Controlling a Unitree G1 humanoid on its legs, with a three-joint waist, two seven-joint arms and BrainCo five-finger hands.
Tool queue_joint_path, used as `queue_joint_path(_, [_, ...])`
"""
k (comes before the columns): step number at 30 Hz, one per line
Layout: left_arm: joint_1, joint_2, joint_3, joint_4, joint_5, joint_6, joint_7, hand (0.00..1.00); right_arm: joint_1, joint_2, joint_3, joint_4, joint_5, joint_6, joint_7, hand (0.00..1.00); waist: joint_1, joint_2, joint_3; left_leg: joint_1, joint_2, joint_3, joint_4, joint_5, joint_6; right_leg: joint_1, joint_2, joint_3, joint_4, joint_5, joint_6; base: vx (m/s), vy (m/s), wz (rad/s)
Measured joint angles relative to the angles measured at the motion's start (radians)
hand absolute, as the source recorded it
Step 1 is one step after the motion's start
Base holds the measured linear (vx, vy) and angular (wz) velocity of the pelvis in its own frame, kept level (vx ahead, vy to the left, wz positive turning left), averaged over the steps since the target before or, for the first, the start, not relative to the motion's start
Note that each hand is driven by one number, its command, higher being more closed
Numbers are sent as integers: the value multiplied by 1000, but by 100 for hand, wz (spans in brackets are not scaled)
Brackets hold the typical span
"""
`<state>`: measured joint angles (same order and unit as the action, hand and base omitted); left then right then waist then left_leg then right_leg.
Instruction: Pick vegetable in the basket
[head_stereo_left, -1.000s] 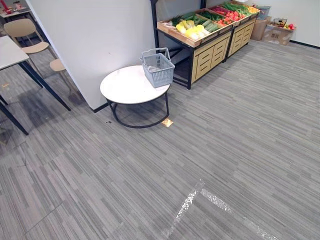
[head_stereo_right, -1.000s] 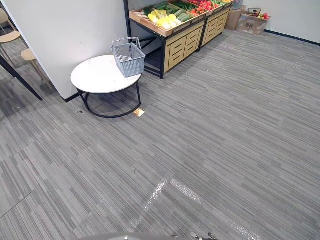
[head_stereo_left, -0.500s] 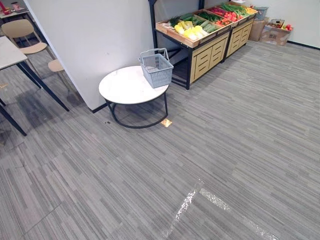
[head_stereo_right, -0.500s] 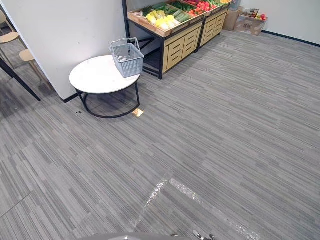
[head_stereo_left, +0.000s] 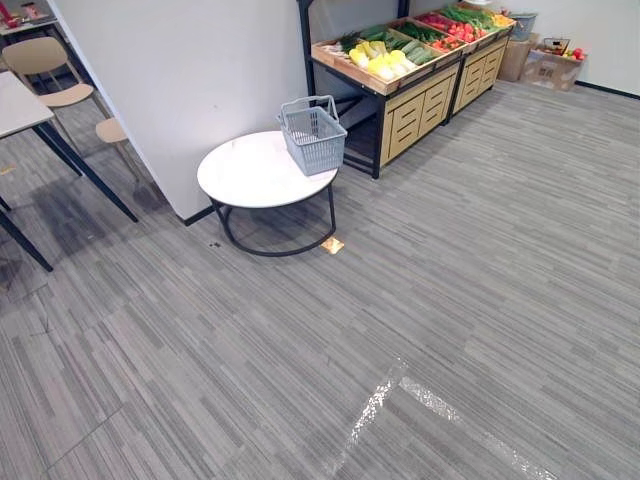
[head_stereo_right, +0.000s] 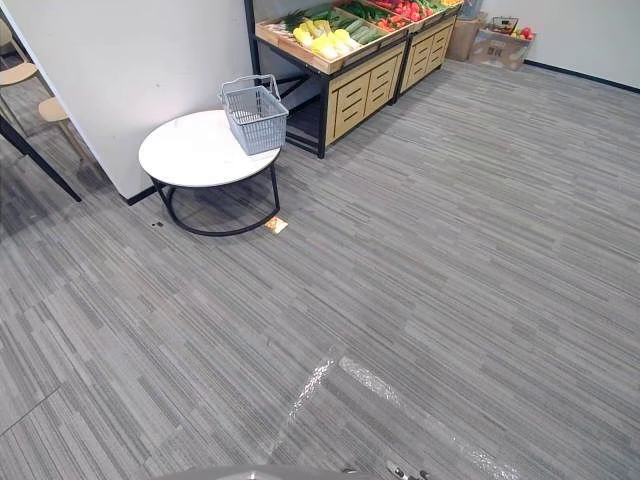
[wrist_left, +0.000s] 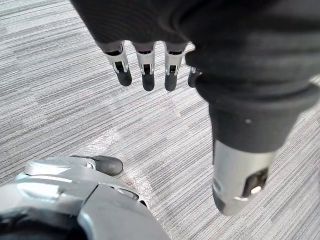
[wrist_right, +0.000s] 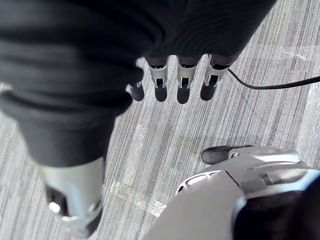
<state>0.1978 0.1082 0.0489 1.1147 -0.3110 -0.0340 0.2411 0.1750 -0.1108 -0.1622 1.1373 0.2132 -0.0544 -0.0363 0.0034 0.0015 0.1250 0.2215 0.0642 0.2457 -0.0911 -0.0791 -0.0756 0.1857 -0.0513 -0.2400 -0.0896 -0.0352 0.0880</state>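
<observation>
Vegetables (head_stereo_left: 386, 61) lie in the slanted wooden trays of a produce stand (head_stereo_left: 410, 110) at the far side of the room: yellow ones at the left end, green ones beside them, and red ones (head_stereo_left: 452, 29) further right. Pale drawer fronts sit below the trays. Just left of the stand and nearer, a round white table (head_stereo_left: 245, 175) on a black frame stands against a white wall (head_stereo_left: 190, 70). A grey plastic basket (head_stereo_left: 314, 134) rests upright on the table's far right edge, its handles raised, well apart from the vegetables. A small yellowish tag (head_stereo_left: 333, 244) lies on the grey striped carpet by the table's near right leg, and shiny strips of tape (head_stereo_left: 400, 390) cross the carpet near the camera. At the far left stand a beige chair (head_stereo_left: 48, 62) and a dark-legged table (head_stereo_left: 20, 105); cardboard boxes (head_stereo_left: 548, 66) sit at the far right past the stand. The left hand (wrist_left: 146, 65) hangs over bare carpet with its fingers straight, side by side and slightly apart, the thumb (wrist_left: 240, 175) held away from them, holding nothing. The right hand (wrist_right: 182, 80) hangs the same way over the carpet, fingers straight and loosely spread, thumb (wrist_right: 75, 200) apart, also empty.
</observation>
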Motion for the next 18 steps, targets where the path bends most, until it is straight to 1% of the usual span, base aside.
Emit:
queue_joint_path(4, [0, 0, 6, 1, 1, 2, 1, 0, 0, 3, -7, 0, 0, 0, -1, 0, 0, -3, 2, 9, 0, 1, 0, -1, -1, 11, 0, 1, -2, 0, 0, -31, -21, -1])
queue_joint_path(9, [0, -1, 17, 2, 4, 19, 17, 0, 0, 4, -7, 0, 6, 0, 2, 0, -1, -6, 4, 10, 1, 4, 0, -1, -1, 10, 0, 2, 0, 0, 0, 0, 0, -1])
queue_joint_path(10, [-3, -1, 17, 2, 14, 23, 25, 0, 0, 4, -7, 0, 6, -3, 4, 0, -1, -5, 8, 7, 4, 8, 1, -2, -2, 2, 0, 3, 13, -6, -8, -13, -5, -9])
queue_joint_path(11, [-10, -1, 17, 1, 21, 26, 31, 0, -7, 3, -7, 0, 5, -6, 6, 0, -1, -5, 19, -2, 10, 15, 9, -4, -5, -29, -1, 5, 65, -25, -34, -29, -11, -12])
queue_joint_path(12, [-16, 1, 17, 1, 21, 29, 36, 0, -11, 5, -5, 0, 4, -12, 5, 0, -1, -9, 23, -12, 13, 18, 19, -6, -7, -53, -3, 5, 102, -41, -38, -41, -25, -13])
queue_joint_path(13, [-31, 11, 17, 1, 18, 34, 38, 0, -24, 11, -1, 0, 5, -20, -2, 0, -2, -14, 40, -37, 18, 21, 55, -18, -16, -97, -13, 3, 180, -78, -44, -62, -72, -5])
queue_joint_path(14, [-50, 22, 18, 1, 6, 32, 40, 0, -37, 13, 6, 0, 7, -20, -8, 0, -4, -33, 63, -76, 25, 22, 117, -45, -18, -141, -23, 2, 256, -117, -51, -55, -89, -4])
queue_joint_path(15, [-60, 28, 23, -2, -1, 28, 42, 0, -41, 16, 15, 0, 11, -19, -10, 0, -2, -35, 75, -122, 37, 21, 192, -78, -22, -185, -29, 2, 319, -151, -58, -63, -101, 1])
queue_joint_path(16, [-60, 28, 29, -2, -4, 24, 45, 0, -39, 16, 17, -1, 11, -19, -10, 0, -2, -39, 75, -145, 43, 20, 226, -92, -24, -199, -31, 1, 343, -167, -62, -15, -120, 14])
queue_joint_path(17, [-60, 29, 31, -5, -30, 20, 49, 0, -36, 17, 23, -4, 11, -19, -8, 0, -6, -42, 79, -175, 57, 30, 311, -108, -33, -204, -38, -11, 364, -203, -70, -9, -116, 25])
queue_joint_path(18, [-58, 30, 36, -11, -40, 20, 49, 0, -36, 20, 22, -5, 10, -18, -7, 0, -5, -44, 82, -210, 66, 45, 385, -108, -32, -200, -47, -22, 370, -210, -71, 12, -131, 40])
